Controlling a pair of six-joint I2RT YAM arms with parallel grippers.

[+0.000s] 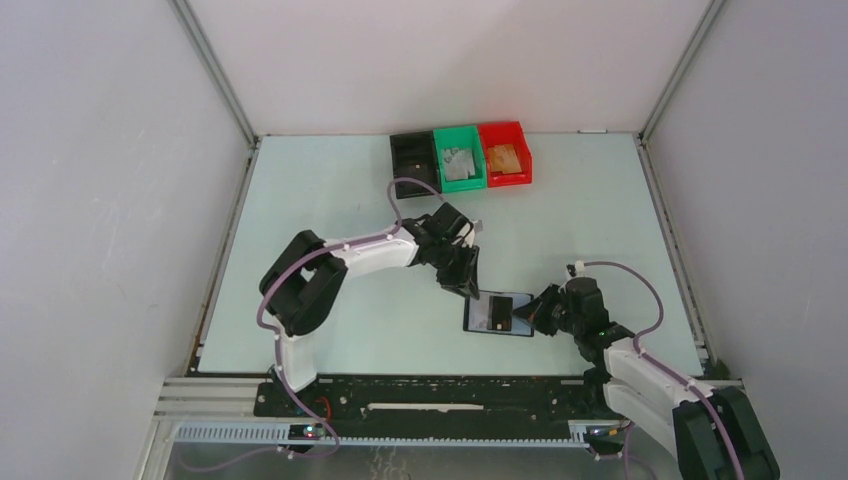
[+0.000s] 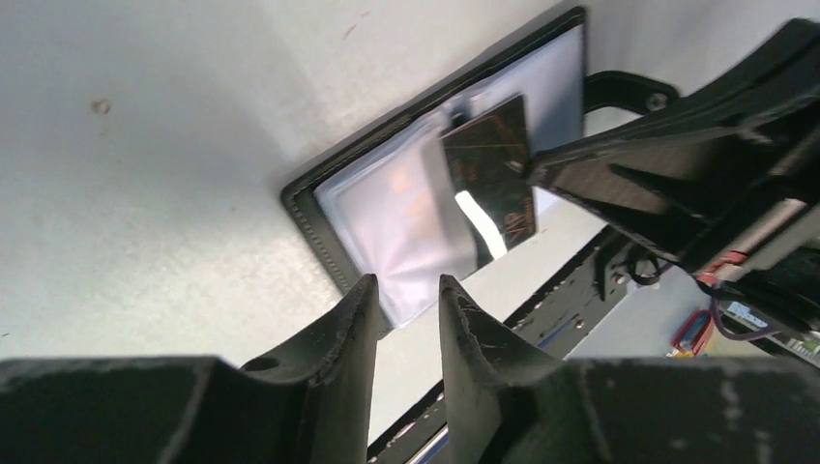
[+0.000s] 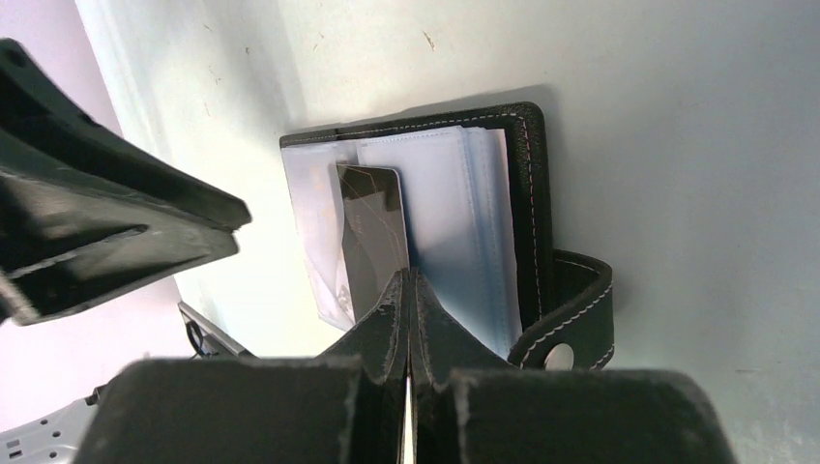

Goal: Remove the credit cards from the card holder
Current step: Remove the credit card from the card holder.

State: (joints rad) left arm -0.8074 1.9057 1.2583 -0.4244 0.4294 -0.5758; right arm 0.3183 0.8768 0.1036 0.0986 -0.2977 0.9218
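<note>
The right gripper (image 3: 410,290) is pinched tight on a dark card (image 3: 372,237) lying across the open card holder (image 3: 530,193). The left gripper (image 2: 406,309) hovers beside the holder, jaws slightly apart, holding nothing.

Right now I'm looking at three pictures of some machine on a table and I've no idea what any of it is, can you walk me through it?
Two robot arms are bolted at the table's near edge. One picture looks down from above; the other two come from cameras on each wrist. An open black card holder lies between the arms, its clear sleeves showing. The right gripper has its jaws closed on a dark credit card sticking out of a sleeve. The left gripper hovers at the holder's edge, jaws slightly apart, holding nothing. Black, green and red bins sit at the far edge.
</note>
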